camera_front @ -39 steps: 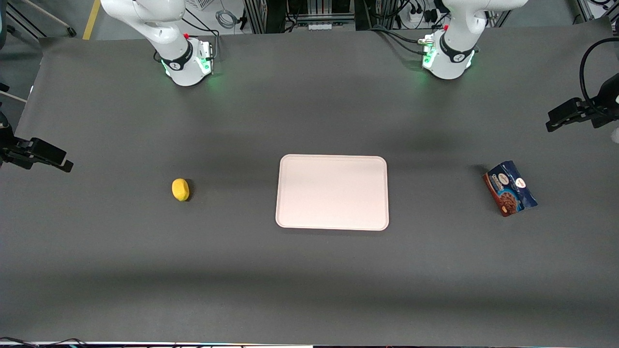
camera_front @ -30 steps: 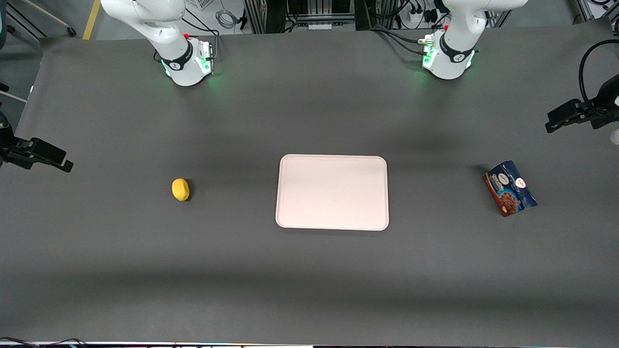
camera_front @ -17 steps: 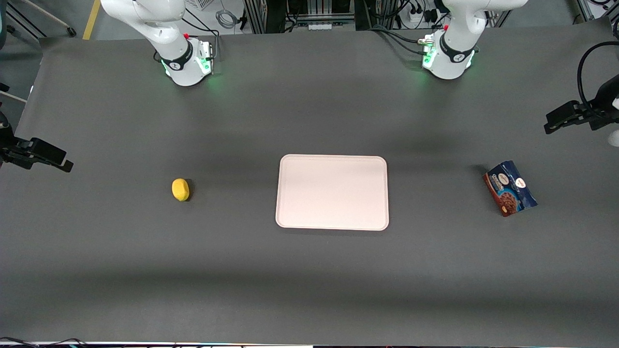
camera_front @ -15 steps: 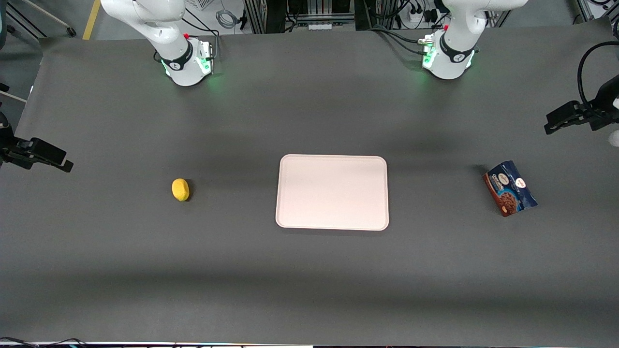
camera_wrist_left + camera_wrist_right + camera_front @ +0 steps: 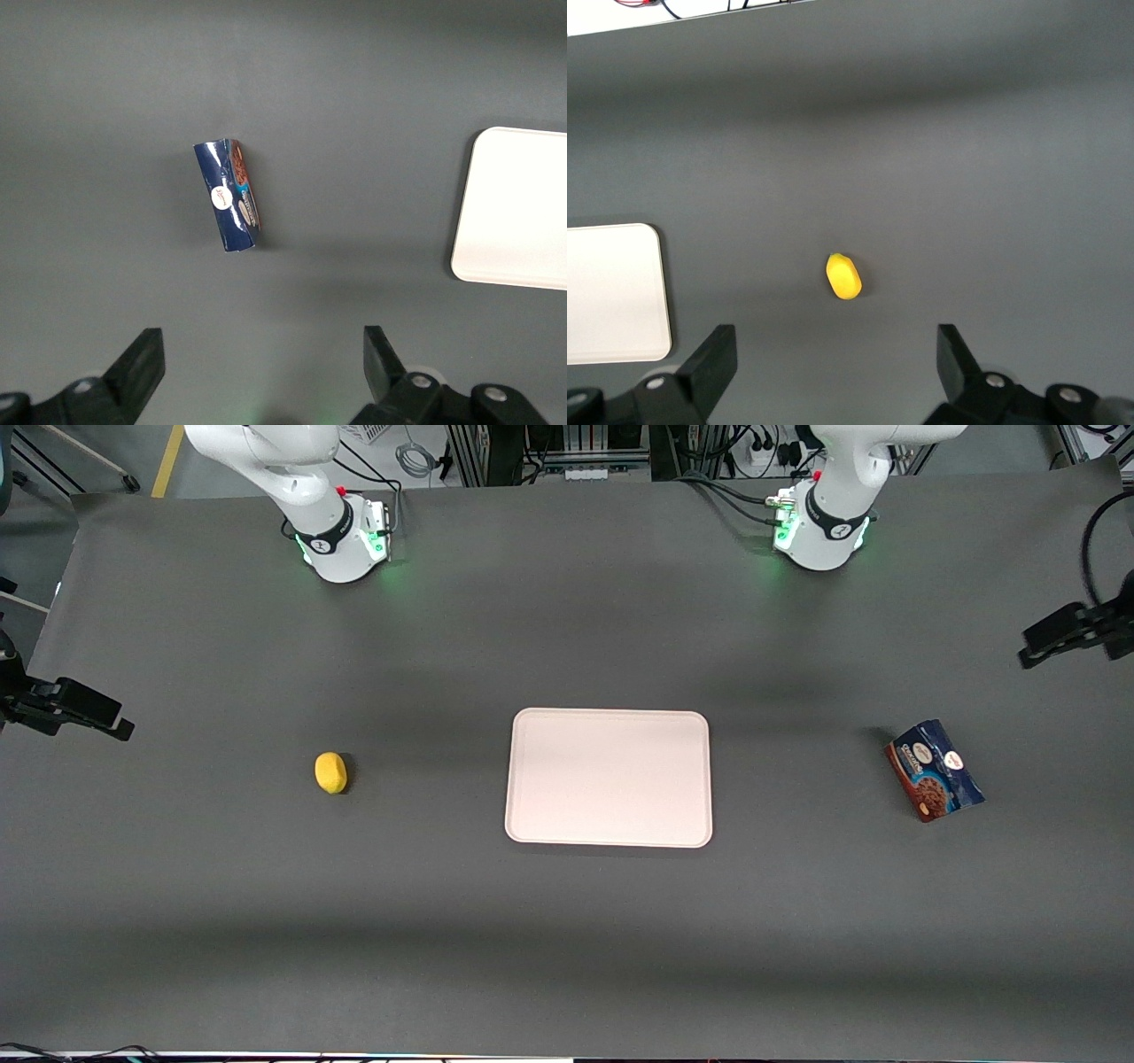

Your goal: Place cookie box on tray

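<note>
The cookie box (image 5: 935,782) is a dark blue carton with a brown-red edge. It lies on the table mat toward the working arm's end, well apart from the tray (image 5: 608,777). The tray is pale pinkish-white and bare, in the middle of the table. My left gripper (image 5: 1035,651) hangs above the mat, farther from the front camera than the box and not touching it. In the left wrist view the gripper (image 5: 261,343) is open and empty, with the box (image 5: 228,196) and a corner of the tray (image 5: 518,208) in sight.
A small yellow lemon-shaped object (image 5: 330,772) lies on the mat toward the parked arm's end, level with the tray. It also shows in the right wrist view (image 5: 844,276). The two arm bases (image 5: 824,531) stand at the table's back edge.
My left gripper has shifted a little toward the working arm's end of the table and slightly away from the front camera. The box, tray and lemon have not moved.
</note>
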